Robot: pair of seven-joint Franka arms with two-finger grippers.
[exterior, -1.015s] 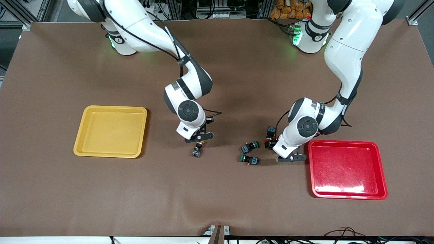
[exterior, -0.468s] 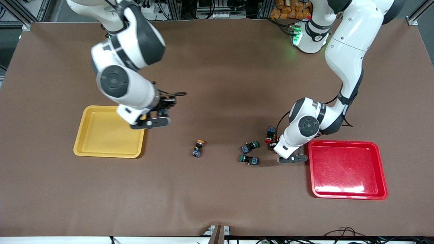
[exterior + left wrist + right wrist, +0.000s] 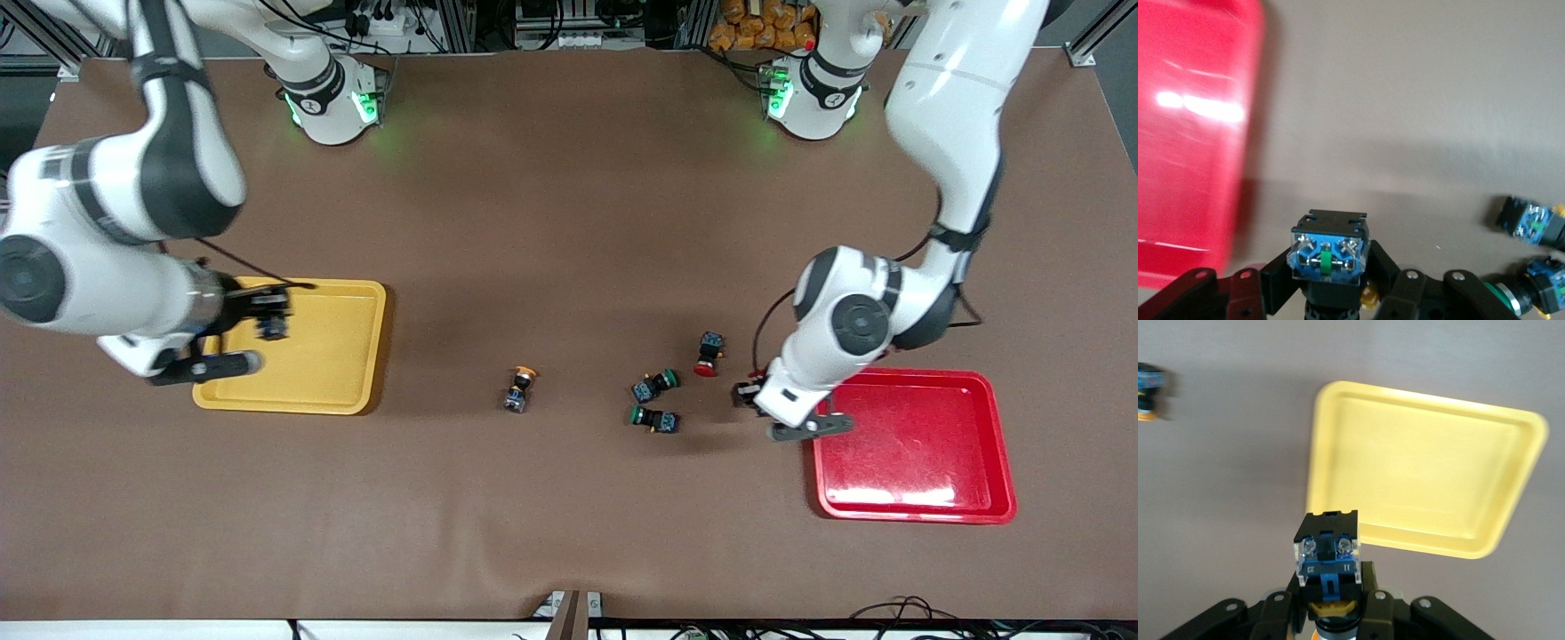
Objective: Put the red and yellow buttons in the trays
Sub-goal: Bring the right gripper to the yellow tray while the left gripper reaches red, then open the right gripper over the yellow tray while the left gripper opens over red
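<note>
Surface: brown mat covers my whole table, with racks and cables along the edge by the arm bases.
Yellow tray: I see it empty, toward the right arm's end, directly under the right gripper.
Right gripper: it hangs over the yellow tray's rim, fingers clamped on a yellow-capped button, blue contact block facing the wrist camera.
Loose yellow button: it lies on the mat, well clear of both grippers, roughly midway between them.
Green-capped pair: two switches sit close together, near the left gripper on its right-arm side; I leave them alone.
Loose red button: it sits on the mat just beside the green pair, near the left gripper.
Left gripper: it is at the red tray's edge, fingers closed on a button; I judge it red, though its cap is hidden in both views.
Red tray: empty, partly under the left gripper.
Progress: nothing is in a tray yet; two buttons are in hand and four remain on the mat.
Change: half a second ago my right gripper was nearer the middle of the mat, and my left was low beside the red buttons; now it is lifted and shifted to the tray.
</note>
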